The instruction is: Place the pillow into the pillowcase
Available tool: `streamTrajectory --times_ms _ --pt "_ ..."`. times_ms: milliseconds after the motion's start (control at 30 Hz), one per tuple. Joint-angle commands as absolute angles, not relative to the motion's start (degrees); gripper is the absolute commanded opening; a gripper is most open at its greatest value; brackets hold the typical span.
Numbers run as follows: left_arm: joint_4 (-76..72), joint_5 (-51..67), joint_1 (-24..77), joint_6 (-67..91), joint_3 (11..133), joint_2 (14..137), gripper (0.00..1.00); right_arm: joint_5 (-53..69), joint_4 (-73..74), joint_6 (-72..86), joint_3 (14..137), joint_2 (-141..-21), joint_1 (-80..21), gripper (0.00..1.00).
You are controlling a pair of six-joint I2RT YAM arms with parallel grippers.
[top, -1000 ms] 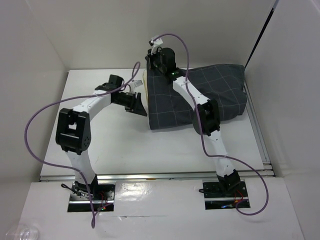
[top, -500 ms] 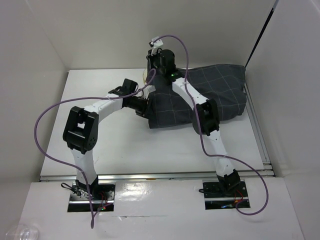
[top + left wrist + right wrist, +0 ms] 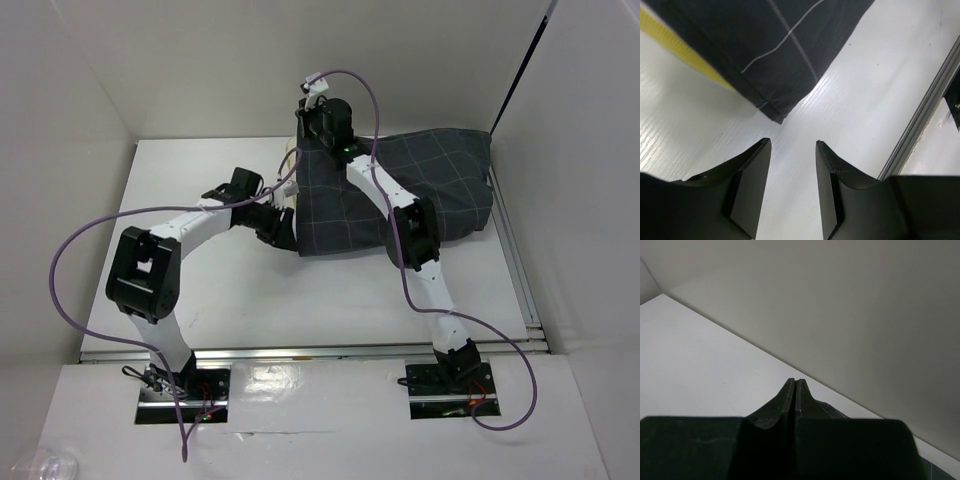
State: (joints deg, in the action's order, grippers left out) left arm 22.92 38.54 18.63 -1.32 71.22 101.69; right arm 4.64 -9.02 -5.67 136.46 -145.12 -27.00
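Observation:
The dark checked pillowcase (image 3: 420,190) lies at the back right of the table. Its far-left edge is drawn up to my right gripper (image 3: 306,118), which is shut on that fabric; the right wrist view shows the jaws pressed together (image 3: 795,381) with dark cloth (image 3: 832,411) just beside them. Only a pale sliver of the pillow (image 3: 291,172) shows at the case's left side. In the left wrist view its yellow band (image 3: 677,47) peeks from under the pillowcase (image 3: 770,45). My left gripper (image 3: 284,232) (image 3: 792,145) is open and empty, just short of the case's near-left corner.
White walls close in the table on the left, back and right. A metal rail (image 3: 925,115) runs along the table's front edge. Purple cables loop from both arms. The right arm's links cross over the pillowcase.
My left arm swung in toward the pillowcase's left side, then settled lower at its near-left corner. The right gripper stayed shut, holding the case's edge at the same height.

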Motion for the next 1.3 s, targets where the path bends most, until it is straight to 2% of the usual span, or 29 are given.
streamTrajectory --times_ms 0,500,633,767,800,900,933,967,1067,1267 --pt "21.54 38.41 18.19 -3.08 70.22 100.98 0.54 3.52 -14.94 -6.33 138.08 -141.42 -26.63 0.00" --pt "17.14 44.11 18.19 2.02 77.16 110.74 0.56 3.52 -14.41 -6.33 138.69 -141.42 -26.63 0.00" --pt "15.65 46.75 19.34 3.52 78.40 111.80 0.52 3.52 -14.41 -5.80 139.22 -141.94 -26.63 0.00" --pt "14.41 49.47 19.34 5.19 78.93 112.32 0.39 2.99 -14.94 -5.80 139.22 -141.94 -26.63 0.00" --pt "14.94 49.48 19.34 5.19 78.93 111.80 0.31 2.99 -14.94 -6.32 139.22 -142.47 -26.63 0.00" --pt "16.08 51.32 19.34 4.14 78.93 111.19 0.16 2.46 -15.56 -6.33 139.22 -142.47 -26.63 0.00" --pt "16.87 51.33 19.34 4.13 79.45 110.57 0.04 2.46 -15.56 -6.33 139.22 -142.47 -26.63 0.00" --pt "16.87 51.33 19.34 4.13 79.45 110.57 0.00 2.46 -15.56 -6.33 139.22 -141.86 -26.63 0.00" --pt "20.37 49.93 19.34 1.68 79.98 107.24 0.00 2.46 -15.56 -7.64 136.77 -139.41 -26.63 0.00" --pt "24.69 37.29 14.00 2.19 85.05 100.82 0.00 3.78 -13.63 -8.78 131.67 -130.11 -22.24 0.00"
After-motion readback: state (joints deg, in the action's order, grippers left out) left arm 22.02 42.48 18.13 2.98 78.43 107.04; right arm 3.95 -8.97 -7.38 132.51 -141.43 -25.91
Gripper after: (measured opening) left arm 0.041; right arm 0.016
